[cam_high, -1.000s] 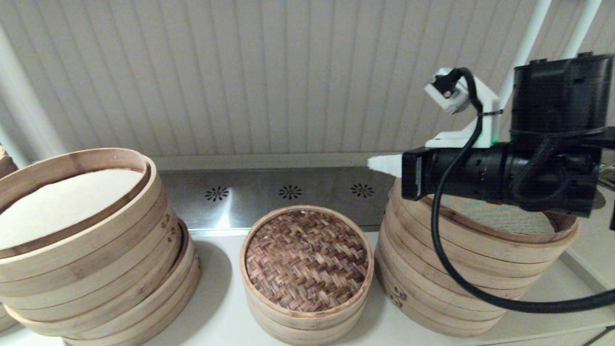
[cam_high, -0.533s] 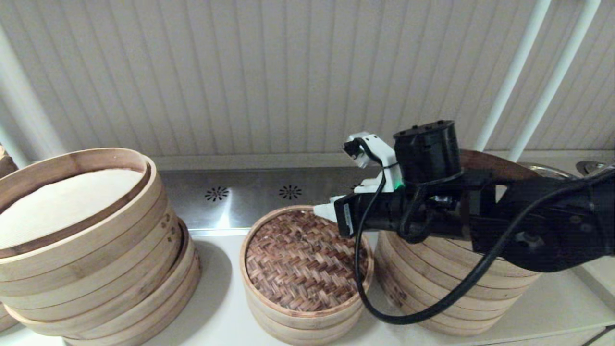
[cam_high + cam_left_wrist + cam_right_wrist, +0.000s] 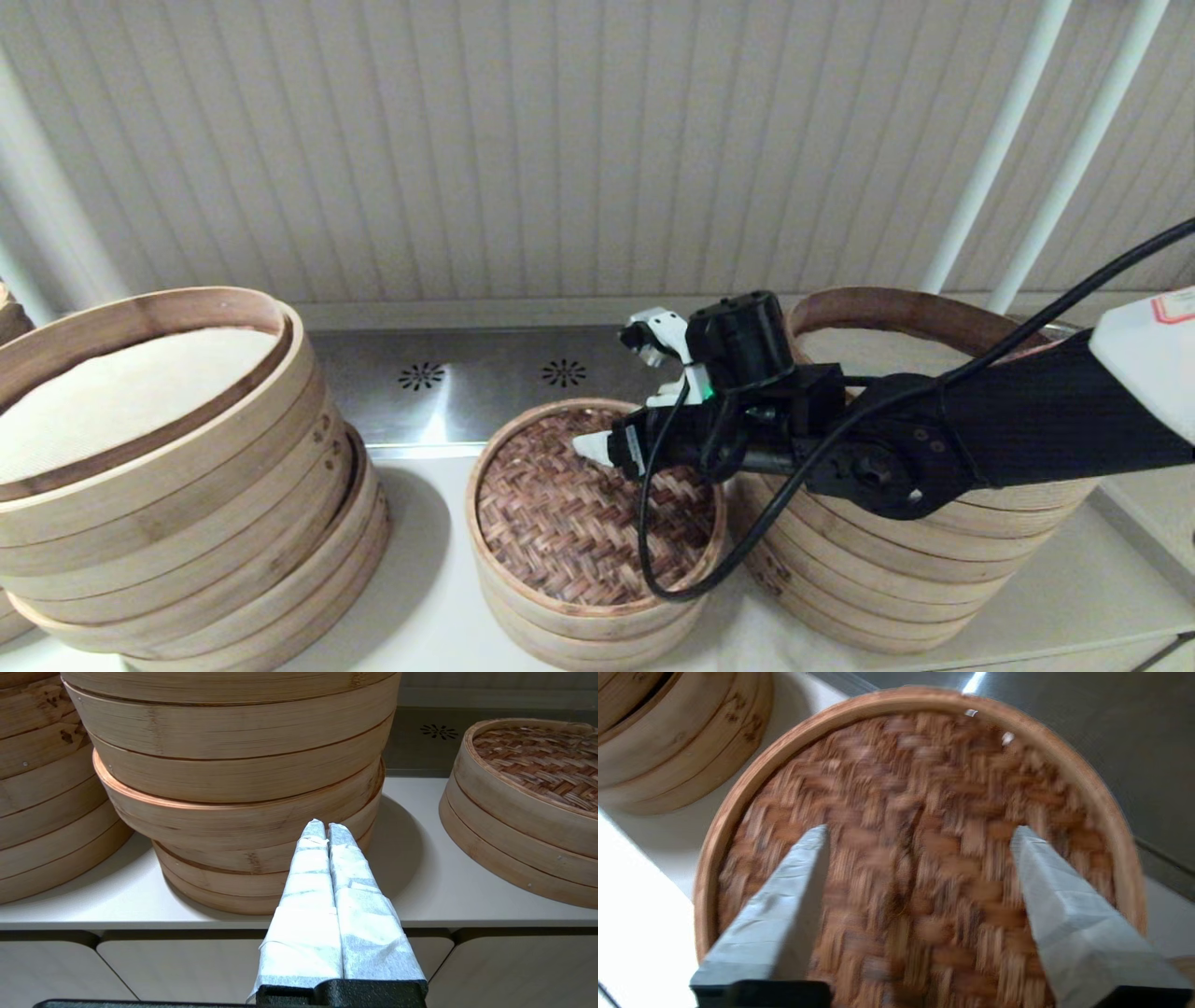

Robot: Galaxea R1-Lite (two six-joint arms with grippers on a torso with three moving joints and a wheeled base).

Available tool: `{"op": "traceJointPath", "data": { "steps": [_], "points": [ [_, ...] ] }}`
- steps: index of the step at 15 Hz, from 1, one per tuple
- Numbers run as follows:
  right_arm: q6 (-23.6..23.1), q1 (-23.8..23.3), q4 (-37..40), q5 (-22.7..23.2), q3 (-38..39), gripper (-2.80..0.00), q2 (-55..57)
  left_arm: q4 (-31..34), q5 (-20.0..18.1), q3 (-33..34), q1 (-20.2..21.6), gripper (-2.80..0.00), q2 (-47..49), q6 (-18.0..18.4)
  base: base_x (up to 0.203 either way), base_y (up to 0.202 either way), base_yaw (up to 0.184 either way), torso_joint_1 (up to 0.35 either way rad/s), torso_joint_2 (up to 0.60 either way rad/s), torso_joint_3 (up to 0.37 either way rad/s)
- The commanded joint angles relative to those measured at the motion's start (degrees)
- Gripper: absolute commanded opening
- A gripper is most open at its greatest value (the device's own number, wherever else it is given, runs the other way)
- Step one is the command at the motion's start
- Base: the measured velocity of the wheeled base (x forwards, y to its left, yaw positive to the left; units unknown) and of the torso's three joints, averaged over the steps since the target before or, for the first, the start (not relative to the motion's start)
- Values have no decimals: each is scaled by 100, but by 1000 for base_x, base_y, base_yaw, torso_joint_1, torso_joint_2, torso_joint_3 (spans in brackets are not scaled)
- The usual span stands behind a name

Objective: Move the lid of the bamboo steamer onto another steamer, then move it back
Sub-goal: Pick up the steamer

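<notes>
The bamboo steamer lid (image 3: 579, 523), dark herringbone weave in a pale rim, lies flat on a low bamboo tray (image 3: 579, 639) at the counter's centre. That tray's inside is hidden. No single low tray with an exposed cloth liner shows. My right gripper (image 3: 593, 448) reaches in from the right and hovers just above the lid's far half. In the right wrist view the right gripper (image 3: 920, 829) is open, its fingers spread wide over the lid (image 3: 915, 765) with nothing between them. My left gripper (image 3: 325, 825) is shut and empty, parked low before the counter's front edge.
A wide leaning stack of steamer tiers (image 3: 187, 485) with a cloth liner stands at the left. A tall tiered stack (image 3: 896, 569) stands at the right, under my right arm. Behind runs a steel strip with vent holes (image 3: 485, 373), then a panelled wall with white pipes (image 3: 990, 177).
My right arm has swung from above the right stack leftward and down, so its gripper now hangs over the lid. The lid and the stacks have not moved.
</notes>
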Motion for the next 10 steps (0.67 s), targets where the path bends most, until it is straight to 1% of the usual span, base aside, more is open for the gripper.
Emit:
{"op": "traceJointPath", "data": {
  "steps": [1, 10],
  "points": [
    [-5, 0, -84, 0, 30, 0, 113, -1, 2, 0, 0, -280, -2, -2, 0, 0, 0, 0, 0, 0],
    [-14, 9, -284, -111, 118, 0, 193, -1, 2, 0, 0, -280, -2, -2, 0, 0, 0, 0, 0, 0]
  ]
}}
